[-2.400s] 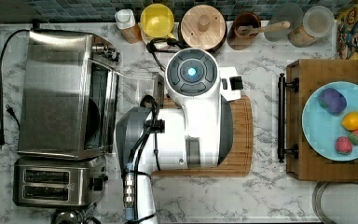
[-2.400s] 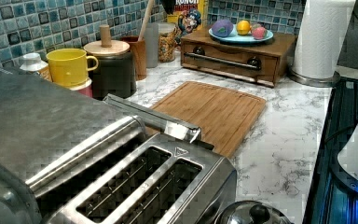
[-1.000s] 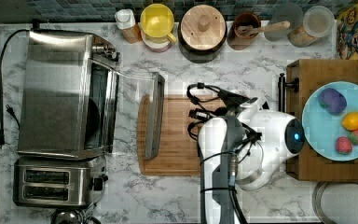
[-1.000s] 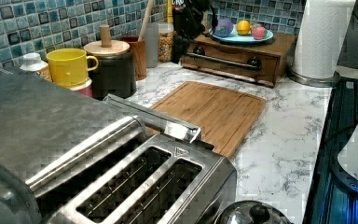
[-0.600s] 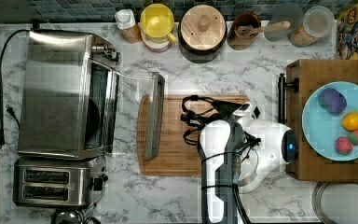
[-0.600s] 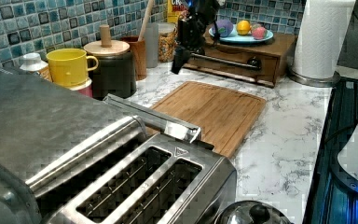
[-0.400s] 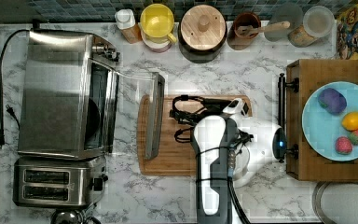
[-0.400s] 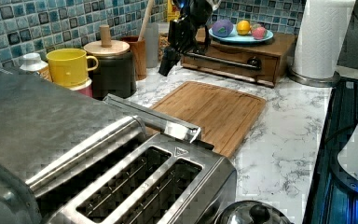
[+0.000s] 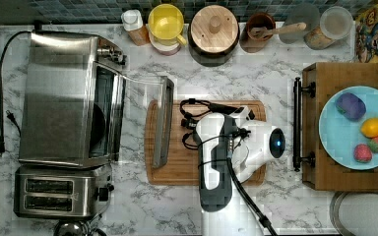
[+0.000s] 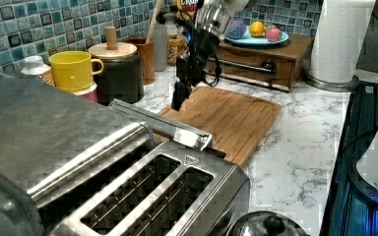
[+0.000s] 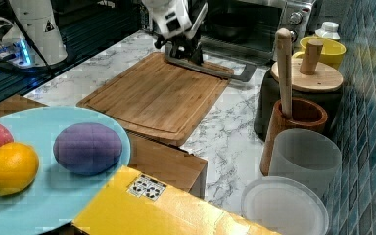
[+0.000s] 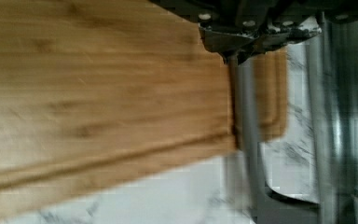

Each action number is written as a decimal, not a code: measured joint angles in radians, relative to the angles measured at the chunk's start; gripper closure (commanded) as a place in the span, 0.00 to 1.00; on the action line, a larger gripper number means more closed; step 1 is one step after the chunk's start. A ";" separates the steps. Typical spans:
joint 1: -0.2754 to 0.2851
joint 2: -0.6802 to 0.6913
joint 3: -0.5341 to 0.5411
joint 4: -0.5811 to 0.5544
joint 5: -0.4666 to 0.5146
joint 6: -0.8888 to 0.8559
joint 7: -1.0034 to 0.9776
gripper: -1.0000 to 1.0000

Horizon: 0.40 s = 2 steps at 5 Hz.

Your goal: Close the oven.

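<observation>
Presently catalogued: oven (image 9: pixel 64 98), brushed steel, at the top view's left on the marble counter (image 9: pixel 275 73), black cord trailing off its far side; its glass door (image 9: pixel 142 118) is dropped open and lies flat, with the metal bar handle (image 9: pixel 163 123) reaching over the near edge of the wooden cutting board (image 9: pixel 177 167). Two-slot toaster (image 9: pixel 59 191) stands just beside the oven, toward the top view's bottom. Robot arm, white, extends over the cutting board; its gripper (image 10: pixel 179 93) hangs low above the board, close to the door handle in the left view and just beside that handle in the right view (image 11: pixel 183 51). The fingers are almost closed; the wrist view shows the handle bar running beneath the gripper body with the board alongside. Along the tiled wall: yellow mug (image 9: pixel 166 22), dark canister with wooden lid (image 9: pixel 214 24), wooden cup holding a spoon (image 9: pixel 261 32), and two clear containers. At the top view's right, a wooden box (image 9: pixel 320 128) carries a light blue plate (image 9: pixel 339 132) of coloured fruit.
</observation>
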 measured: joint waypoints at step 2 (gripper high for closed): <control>-0.021 0.070 0.007 -0.008 0.009 -0.178 -0.043 1.00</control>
